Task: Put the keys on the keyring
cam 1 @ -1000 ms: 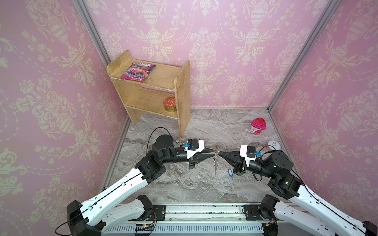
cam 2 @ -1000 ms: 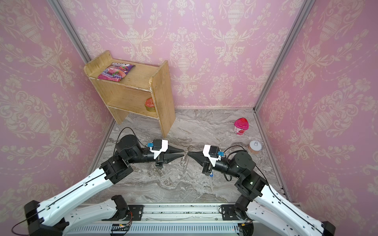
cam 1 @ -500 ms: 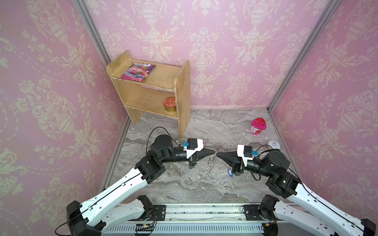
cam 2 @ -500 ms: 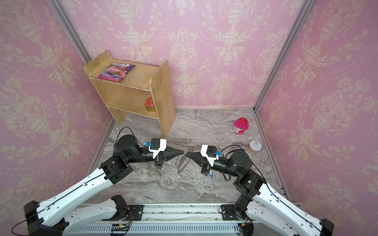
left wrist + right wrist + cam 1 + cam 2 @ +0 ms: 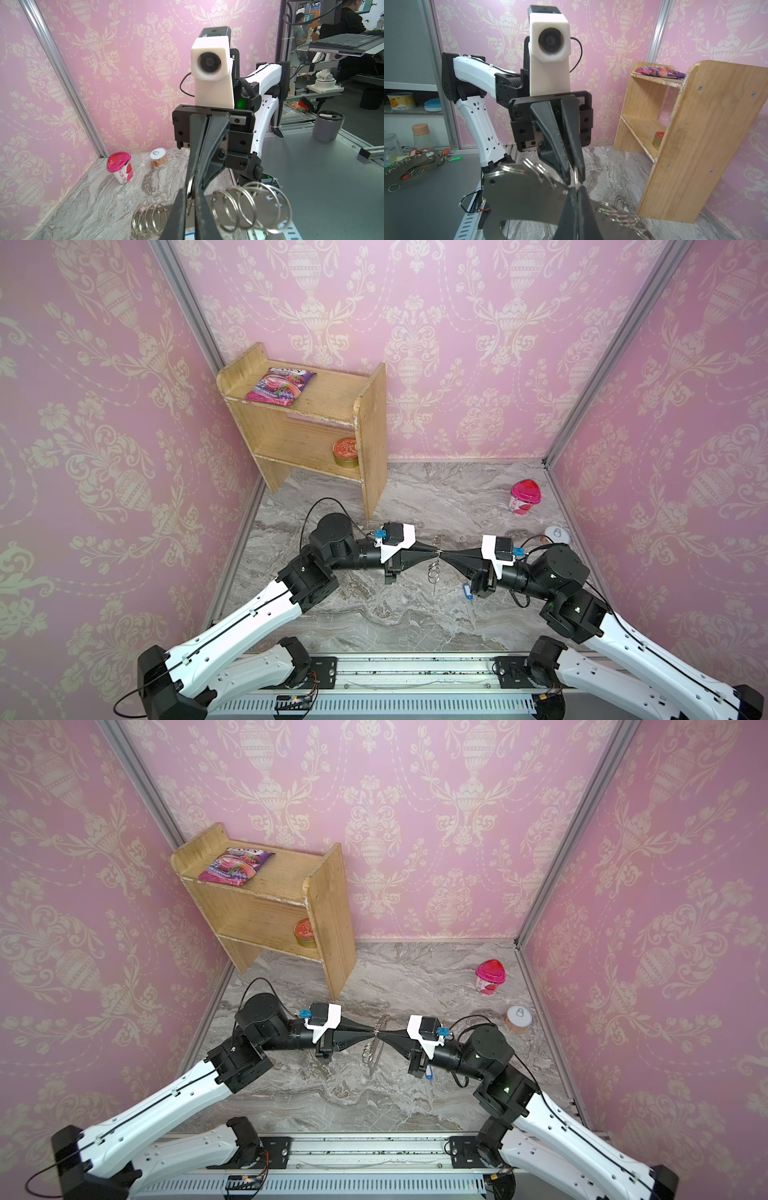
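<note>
The keyring [image 5: 433,572] [image 5: 374,1052], a grey metal plate with rows of rings, hangs edge-on above the marble floor between both grippers' tips. My left gripper [image 5: 432,551] [image 5: 190,199] is closing on a ring at the plate's edge. Facing it tip to tip, my right gripper [image 5: 443,554] [image 5: 576,190] is shut on the plate [image 5: 519,197] beside that same ring. The plate's face and several rings [image 5: 264,205] show in the left wrist view. The keys [image 5: 467,591] [image 5: 428,1074], with their blue tag, lie on the floor under the right gripper, held by nothing.
A wooden shelf [image 5: 316,435] stands at the back left, with a snack packet [image 5: 280,383] on top and a round tin [image 5: 347,452] on its lower board. A pink-lidded cup [image 5: 525,497] and a small can [image 5: 557,535] stand by the right wall.
The left jaws are closing on a ring of the keyring. The two tips have drawn together, and the plate has swung and tilted between them. The right gripper stayed shut.
</note>
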`<action>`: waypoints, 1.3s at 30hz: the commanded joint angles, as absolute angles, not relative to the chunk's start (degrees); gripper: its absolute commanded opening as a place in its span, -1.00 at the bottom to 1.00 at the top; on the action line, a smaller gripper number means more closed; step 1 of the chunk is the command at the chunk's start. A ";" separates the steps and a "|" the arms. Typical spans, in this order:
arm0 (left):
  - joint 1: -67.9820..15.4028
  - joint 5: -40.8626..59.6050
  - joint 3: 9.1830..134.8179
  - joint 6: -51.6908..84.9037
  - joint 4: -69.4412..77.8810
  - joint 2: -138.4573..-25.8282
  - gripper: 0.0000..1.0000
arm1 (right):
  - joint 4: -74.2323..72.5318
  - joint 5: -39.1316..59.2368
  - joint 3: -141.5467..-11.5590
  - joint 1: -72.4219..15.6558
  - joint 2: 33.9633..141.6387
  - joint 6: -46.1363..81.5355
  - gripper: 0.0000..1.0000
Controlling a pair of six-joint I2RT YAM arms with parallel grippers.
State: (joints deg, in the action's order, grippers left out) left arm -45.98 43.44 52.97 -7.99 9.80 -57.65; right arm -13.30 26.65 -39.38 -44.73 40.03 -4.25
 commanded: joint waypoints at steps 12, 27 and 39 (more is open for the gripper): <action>-48.56 29.96 64.30 -31.71 -18.62 -55.24 -1.00 | 12.30 15.55 -47.55 -44.64 35.67 -10.65 0.07; -56.25 17.84 69.12 -44.08 -31.22 -61.61 -1.00 | 10.44 21.43 -49.52 -44.62 42.02 -9.39 -0.05; -55.67 20.33 66.85 -44.74 -27.41 -62.00 -1.00 | 10.58 24.85 -46.52 -44.56 42.56 -9.78 -0.31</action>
